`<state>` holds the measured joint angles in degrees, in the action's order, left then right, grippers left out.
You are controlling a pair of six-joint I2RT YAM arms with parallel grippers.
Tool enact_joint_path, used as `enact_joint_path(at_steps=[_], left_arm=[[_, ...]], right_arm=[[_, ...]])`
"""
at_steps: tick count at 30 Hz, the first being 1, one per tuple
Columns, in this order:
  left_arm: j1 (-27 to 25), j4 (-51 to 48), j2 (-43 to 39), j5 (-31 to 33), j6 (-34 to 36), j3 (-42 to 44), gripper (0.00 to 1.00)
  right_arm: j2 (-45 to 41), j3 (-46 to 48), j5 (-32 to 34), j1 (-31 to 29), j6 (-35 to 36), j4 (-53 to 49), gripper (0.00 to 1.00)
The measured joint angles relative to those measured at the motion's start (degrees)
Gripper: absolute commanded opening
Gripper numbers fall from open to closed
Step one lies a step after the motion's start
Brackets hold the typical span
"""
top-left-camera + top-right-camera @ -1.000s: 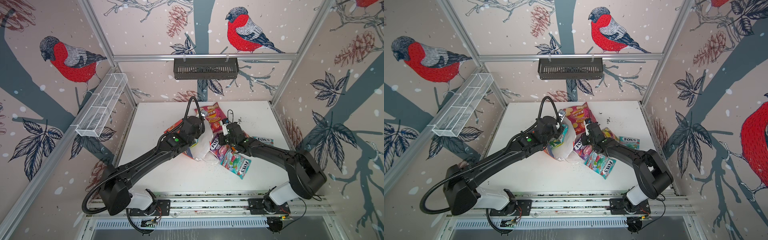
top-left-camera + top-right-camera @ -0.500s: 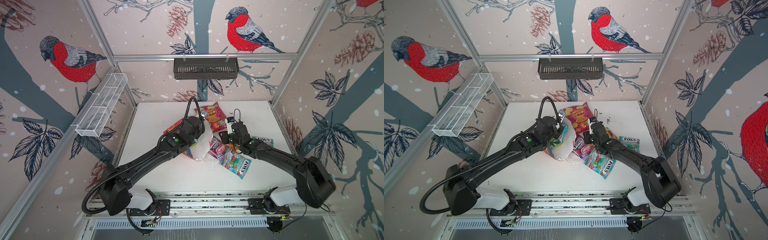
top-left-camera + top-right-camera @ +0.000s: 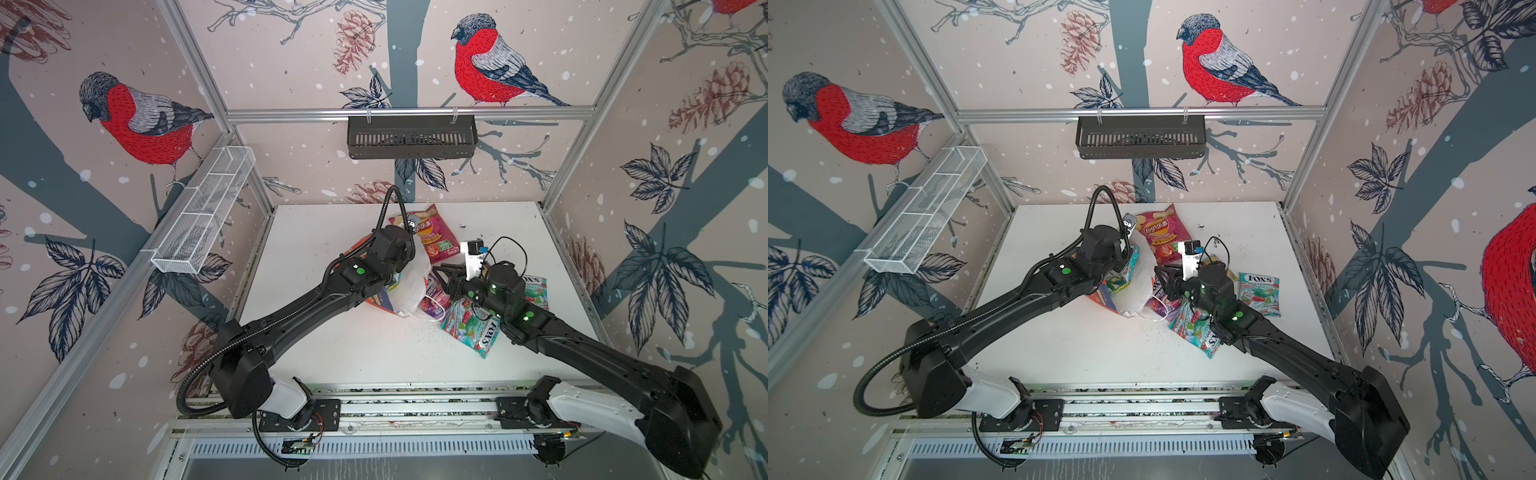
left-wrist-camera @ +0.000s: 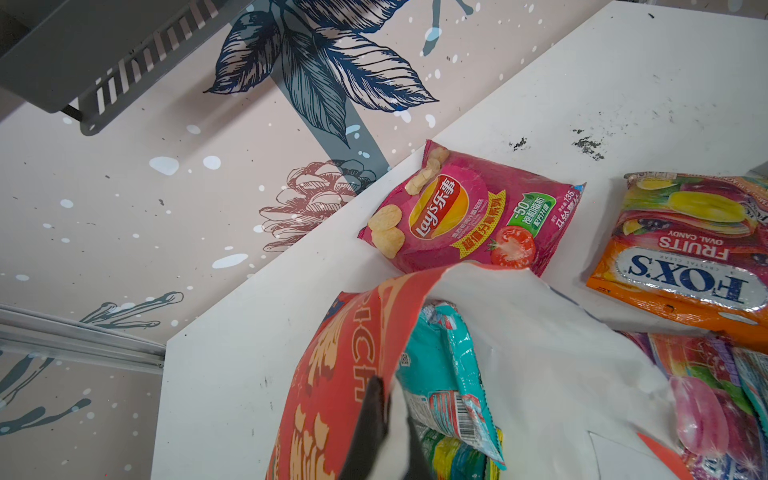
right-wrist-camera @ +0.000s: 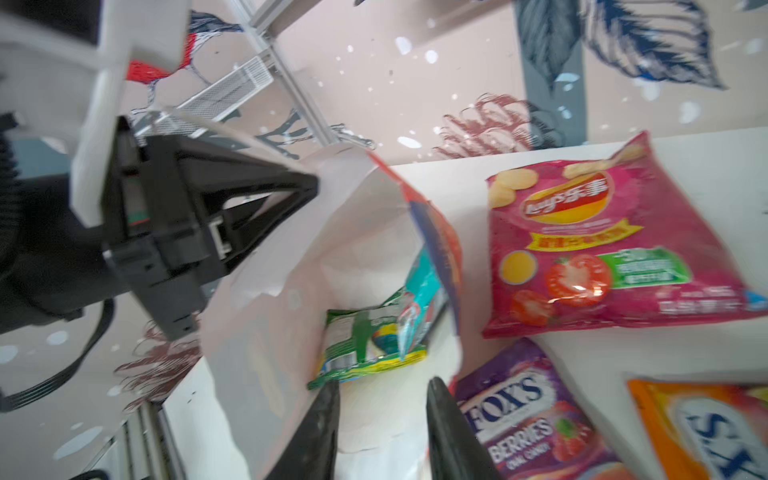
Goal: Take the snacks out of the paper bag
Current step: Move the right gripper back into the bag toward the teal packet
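In both top views one paper bag (image 3: 409, 286) sits mid-frame on the white table (image 3: 332, 357), its white inside showing and its mouth turned toward the lower right; the left arm (image 3: 316, 299) covers its upper-left side, and the right gripper (image 3: 444, 275) hangs at the mouth from the right with fingers parted. Four snacks show outside the bag here: one pink chip bag (image 3: 434, 239) just above it, one purple pack (image 3: 434, 299) against its lower-right edge under the right gripper, one lower teal pack (image 3: 471, 334) partly under the right arm, and one right teal pack (image 3: 536, 291) further right. In the left wrist view the left gripper (image 4: 388, 432), at bottom centre, is pressed together on the bag's red wall; one inner teal pack (image 4: 449, 374) lies inside the bag just right of the fingers, the pink chip bag lies beyond the rim, and one orange pack (image 4: 685, 257) is at the right edge. The right wrist view is blurred: the right gripper's two fingers stand spread and empty at the bottom, at the bag's mouth, and two snacks lie inside, one green-white pack (image 5: 365, 345) just above the fingertips but apart from them, the inner teal pack behind it; the purple pack lies just beside the right-hand finger
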<state>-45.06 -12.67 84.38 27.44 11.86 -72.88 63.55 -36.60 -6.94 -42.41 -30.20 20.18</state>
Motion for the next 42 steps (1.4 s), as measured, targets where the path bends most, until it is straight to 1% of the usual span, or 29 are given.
enact_joint_path(at_steps=[2, 5, 7, 12, 15, 19, 24, 28, 34, 42], left_arm=[[0.0, -0.4, 0.6, 0.1, -0.1, -0.7, 0.00], [0.0, -0.7, 1.2, 0.5, -1.0, -1.3, 0.00], [0.0, -0.9, 1.4, 0.9, -1.2, -1.5, 0.00], [0.0, -0.9, 1.6, 0.8, -2.1, -1.6, 0.00], [-0.1, -0.6, 1.8, 0.7, -2.5, -1.7, 0.00], [-0.1, -0.5, 1.9, 0.6, -2.6, -1.7, 0.00], [-0.1, -0.5, 1.8, 0.6, -2.6, -1.7, 0.00], [-0.1, -0.5, 1.7, 0.6, -2.9, -1.7, 0.01], [-0.1, -0.7, 1.7, -0.2, -2.9, -1.7, 0.00], [-0.1, -1.0, 1.6, -0.7, -3.0, -1.7, 0.00]], right_arm=[[3.2, -0.7, -0.1, -2.1, -1.6, 0.6, 0.39], [8.5, -2.3, 0.0, -4.0, -3.5, 1.2, 0.40], [12.2, -4.0, 1.2, -5.7, -4.7, 1.2, 0.40], [19.6, -10.9, 2.9, -9.1, -5.7, -0.8, 0.42], [23.3, -15.1, 5.5, -9.2, -5.8, -4.1, 0.41], [26.8, -18.5, 8.0, -9.2, -5.8, -8.1, 0.41], [29.7, -20.1, 9.9, -8.9, -5.7, -11.8, 0.42], [31.3, -20.2, 10.1, -8.2, -5.7, -13.7, 0.44], [32.8, -21.1, 10.1, -6.3, -5.6, -14.0, 0.47], [36.9, -24.4, 9.6, -5.4, -5.6, -12.6, 0.51]])
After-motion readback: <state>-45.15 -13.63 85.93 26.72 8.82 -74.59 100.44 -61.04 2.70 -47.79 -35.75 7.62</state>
